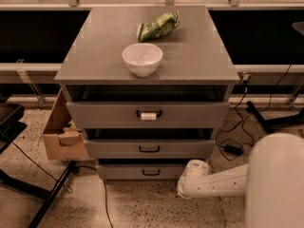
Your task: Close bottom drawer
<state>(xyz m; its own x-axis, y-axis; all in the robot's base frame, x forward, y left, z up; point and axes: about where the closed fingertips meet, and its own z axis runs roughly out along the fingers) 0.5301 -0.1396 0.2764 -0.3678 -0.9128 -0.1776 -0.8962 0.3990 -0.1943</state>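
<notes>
The bottom drawer (124, 171) is the lowest grey front of the cabinet, with a small black handle (151, 172). A narrow dark gap shows above its panel. My gripper (191, 174) is at the end of the white arm (223, 184), low by the floor. It sits just off the right end of the bottom drawer's front. Whether it touches the panel cannot be told. The arm's thick white link (275, 184) fills the lower right corner.
Above are the middle drawer (190, 148) and the top drawer (199, 114) with a white tag on its handle. A white bowl (142, 59) and a green bag (158, 26) lie on the cabinet top. A cardboard box (61, 132) stands at the left. Black stand legs (47, 196) and cables (232, 148) lie on the floor.
</notes>
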